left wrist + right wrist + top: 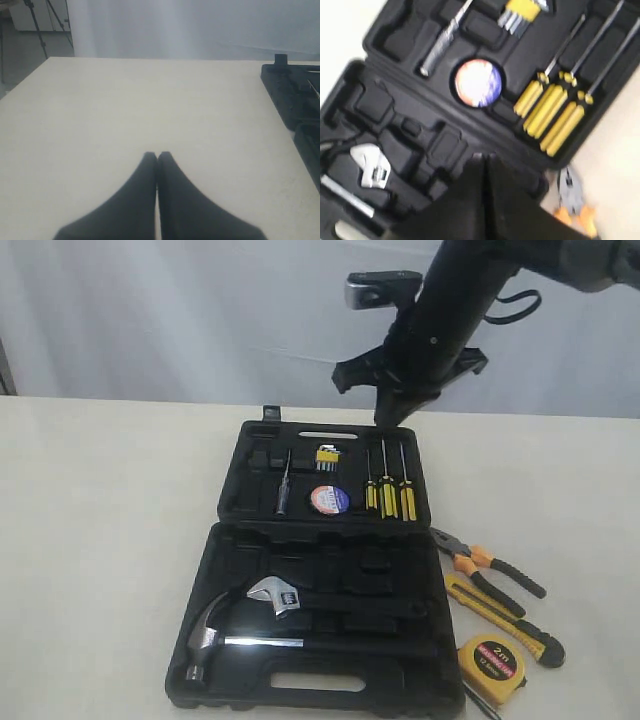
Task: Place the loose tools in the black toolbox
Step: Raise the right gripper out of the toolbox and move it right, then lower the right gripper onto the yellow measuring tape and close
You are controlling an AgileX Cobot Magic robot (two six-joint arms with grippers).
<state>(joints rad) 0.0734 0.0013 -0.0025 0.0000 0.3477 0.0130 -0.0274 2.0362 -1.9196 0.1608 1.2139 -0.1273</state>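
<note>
The black toolbox (pixel 240 540) lies open in the middle of the table. A small tape roll (pixel 329 500) sits in a round pocket of its far half (pixel 477 82). On the table to its right lie the orange-and-black pliers (pixel 490 570), the yellow-and-black utility knife (pixel 505 615) and the yellow tape measure (pixel 491 660). My right gripper (pixel 392 418) hangs shut and empty above the toolbox's far edge; in the right wrist view (pixel 484 157) the pliers' head (pixel 570 192) shows beside it. My left gripper (pixel 157 155) is shut and empty over bare table, left of the toolbox (pixel 295 95).
Three yellow-handled screwdrivers (pixel 388 495), hex keys (pixel 328 456) and a slim dark tool (pixel 284 485) fill the far half. A claw hammer (pixel 215 635) and an adjustable wrench (pixel 285 595) lie in the near half. A pale curtain hangs behind the table.
</note>
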